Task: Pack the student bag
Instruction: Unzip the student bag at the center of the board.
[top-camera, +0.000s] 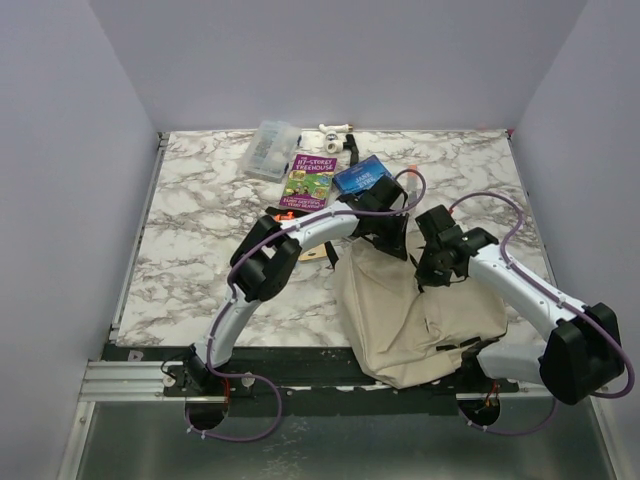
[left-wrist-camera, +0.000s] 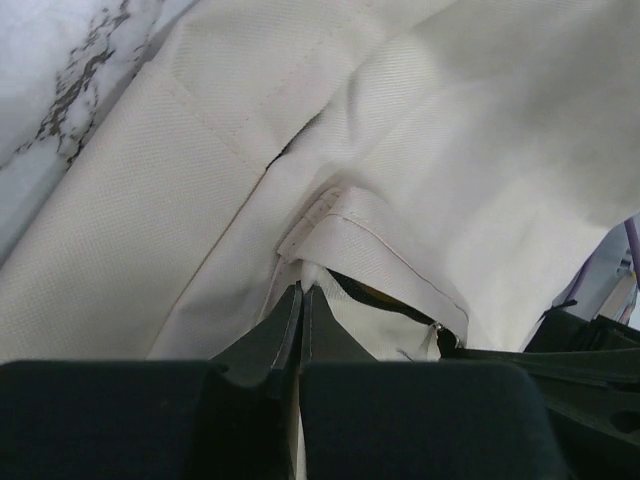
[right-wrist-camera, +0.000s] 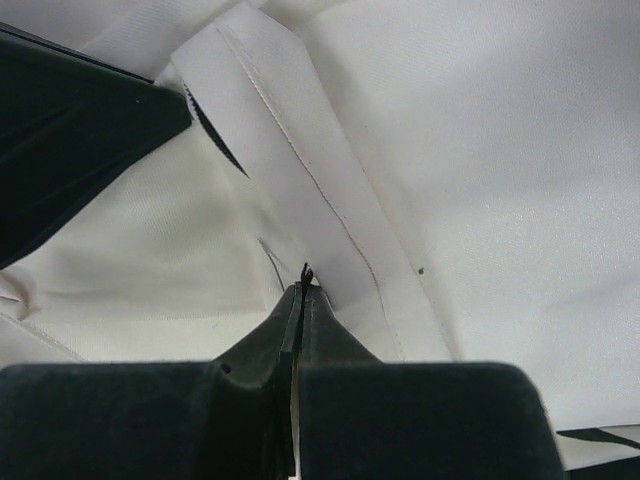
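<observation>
Clear passage over the left half and the far right corner of the counter. Far middle blocked by a green book, a blue book, a clear box and a small white item, all close together. Near right taken up by the bag. At its far edge, left end effector and right end effector, both pinched closed, the left on fabric, the right on the zipper pull, only a narrow gap between. Left arm arched across the middle. Walls on three sides.
</observation>
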